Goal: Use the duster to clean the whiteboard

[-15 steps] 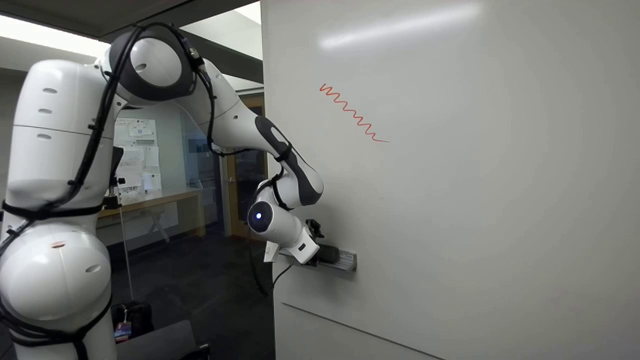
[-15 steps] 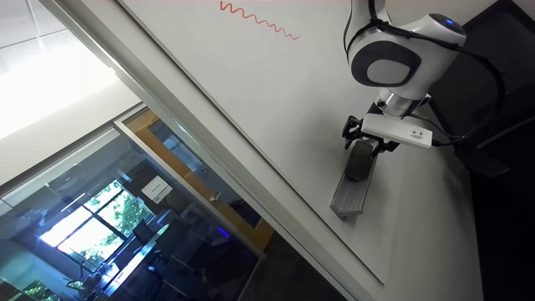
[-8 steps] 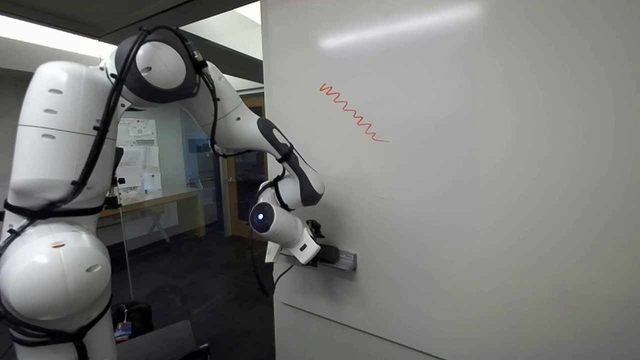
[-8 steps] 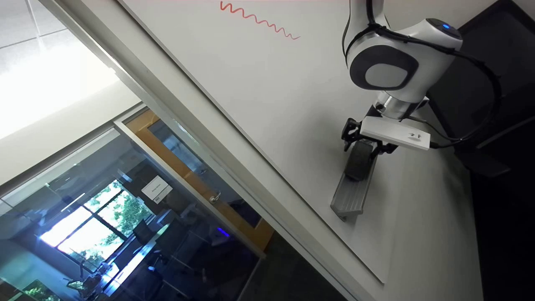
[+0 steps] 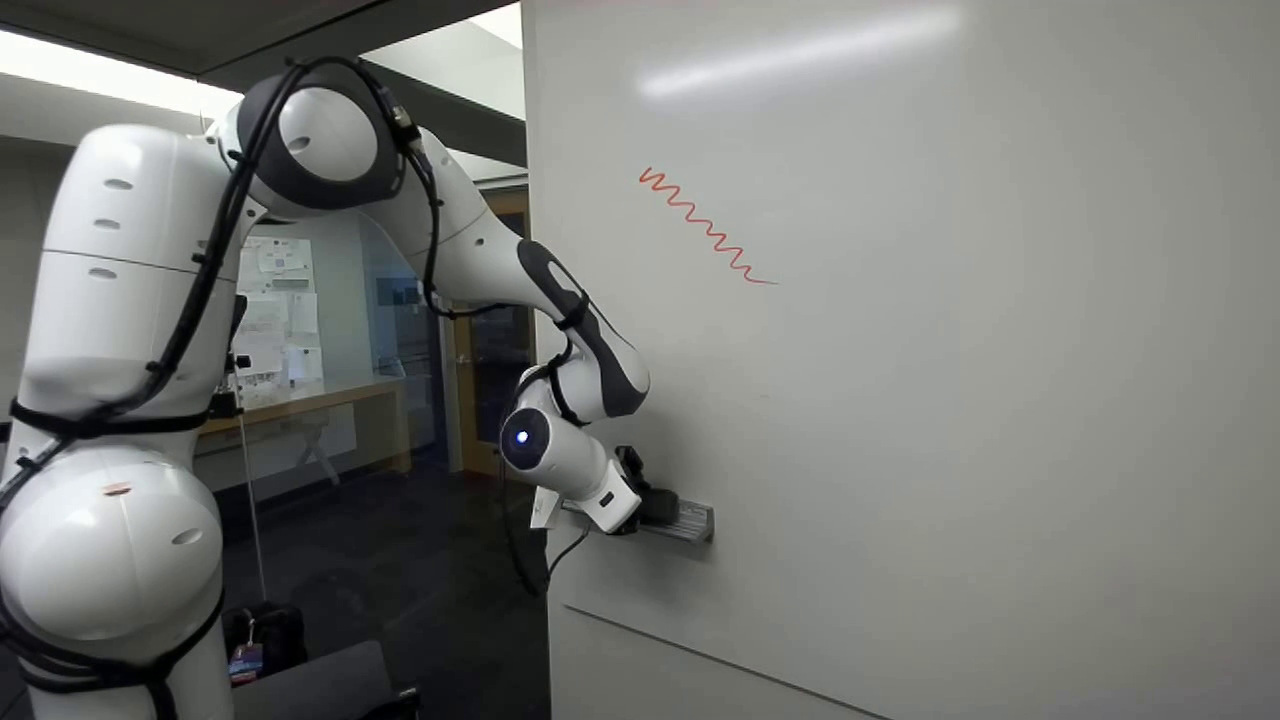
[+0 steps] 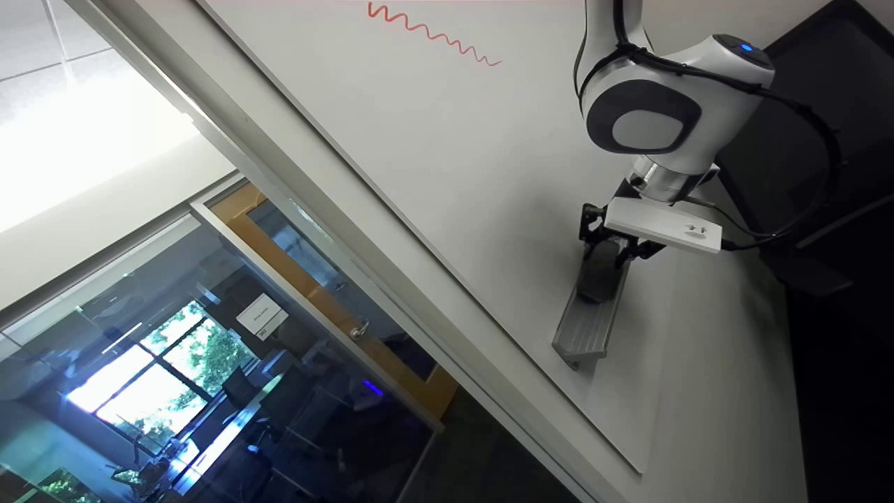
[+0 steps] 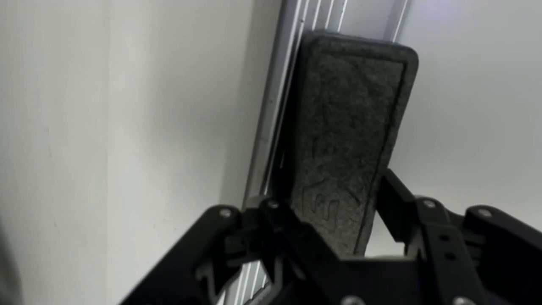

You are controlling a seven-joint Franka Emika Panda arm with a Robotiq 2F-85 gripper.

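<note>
End effector clamped on the duster near one end; off-centre hold could let it pivot or slip once pressed against the whiteboard.

The duster is dark grey, the wavy line red.

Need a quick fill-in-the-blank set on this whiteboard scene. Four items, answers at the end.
1. The squiggle on the whiteboard is drawn in the color ____.
2. In height, the squiggle sits ____ than the tray.
3. In the wrist view, the tool has its fingers on opposite sides of the dark ____.
4. The duster lies directly on top of the ____.

Missing words: red; higher; duster; tray.
</note>
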